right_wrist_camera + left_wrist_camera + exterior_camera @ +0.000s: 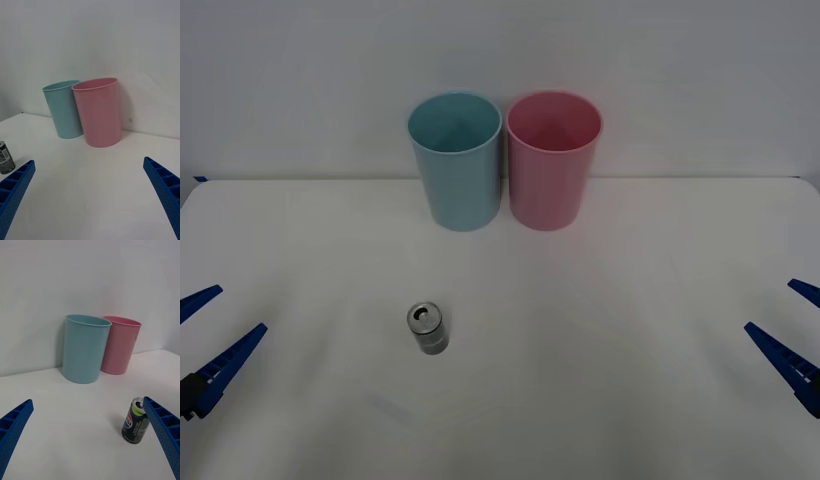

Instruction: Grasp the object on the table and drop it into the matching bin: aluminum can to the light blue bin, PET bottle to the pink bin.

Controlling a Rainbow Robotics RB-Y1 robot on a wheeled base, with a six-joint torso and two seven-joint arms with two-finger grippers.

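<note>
Centrally, the aluminum can [427, 329] is seen standing upright on the white table [600, 380], well short of the light blue bin [456, 160] and pink bin [553, 158], which are set side by side at the far edge. The left gripper [207, 335] and right gripper [792, 330] are held at opposite sides, fingers spread and empty.
</note>
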